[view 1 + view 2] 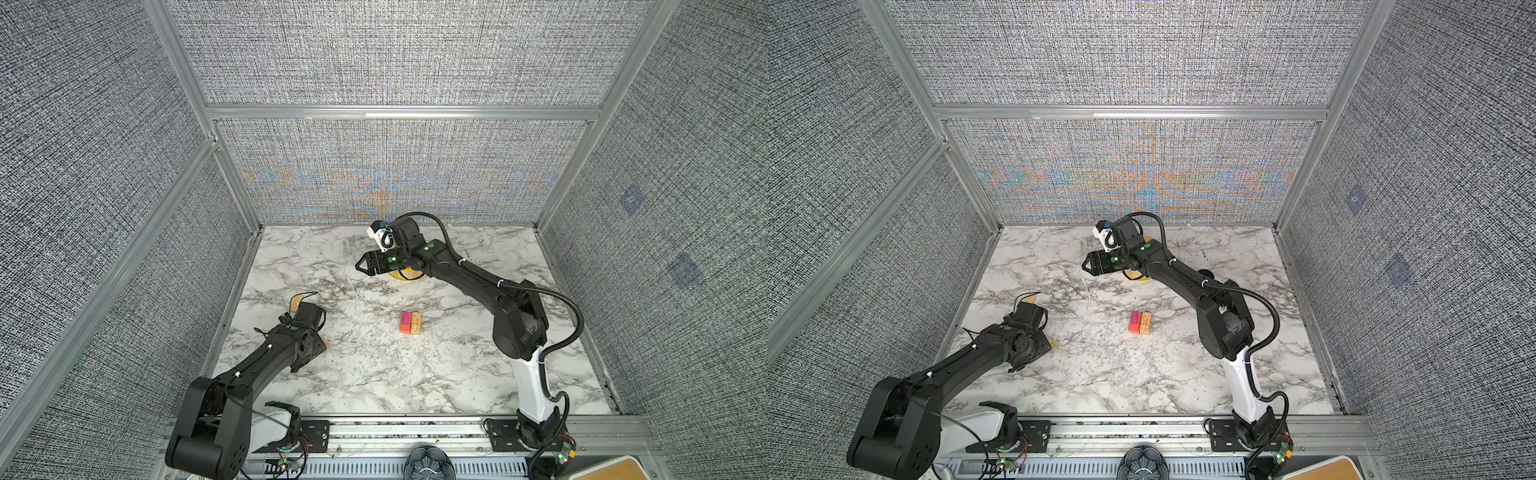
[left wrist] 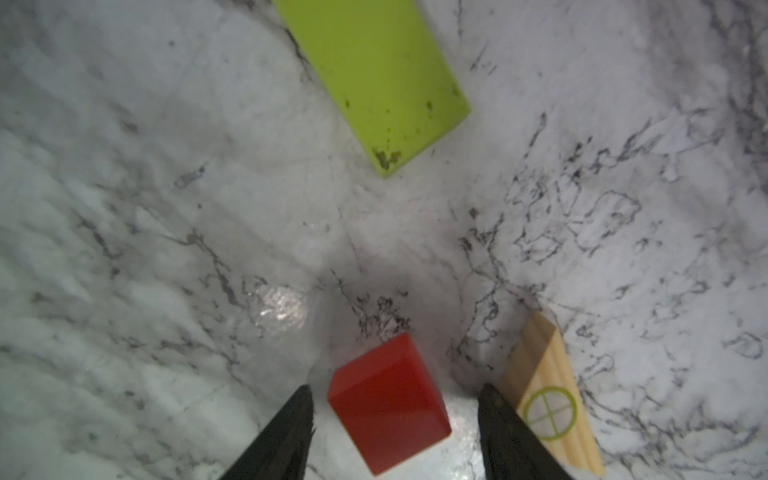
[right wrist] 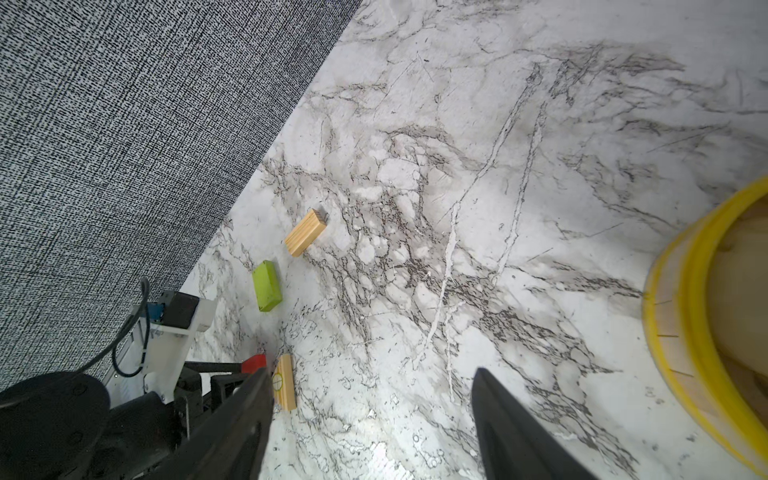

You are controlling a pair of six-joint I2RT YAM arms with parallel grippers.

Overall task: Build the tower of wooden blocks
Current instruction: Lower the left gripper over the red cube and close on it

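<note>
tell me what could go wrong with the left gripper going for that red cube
1. The red cube sits turned at an angle between the open fingers of the left gripper, so it may twist or slip out when they close.
2. The tan block with the green circle lies close beside one finger; it could get nudged or caught in the grip.

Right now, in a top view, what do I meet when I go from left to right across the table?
First the tan block → right gripper → pink-and-orange blocks → dotted tan block. The left gripper and the yellow basket overlap others, so I leave them out.
</note>
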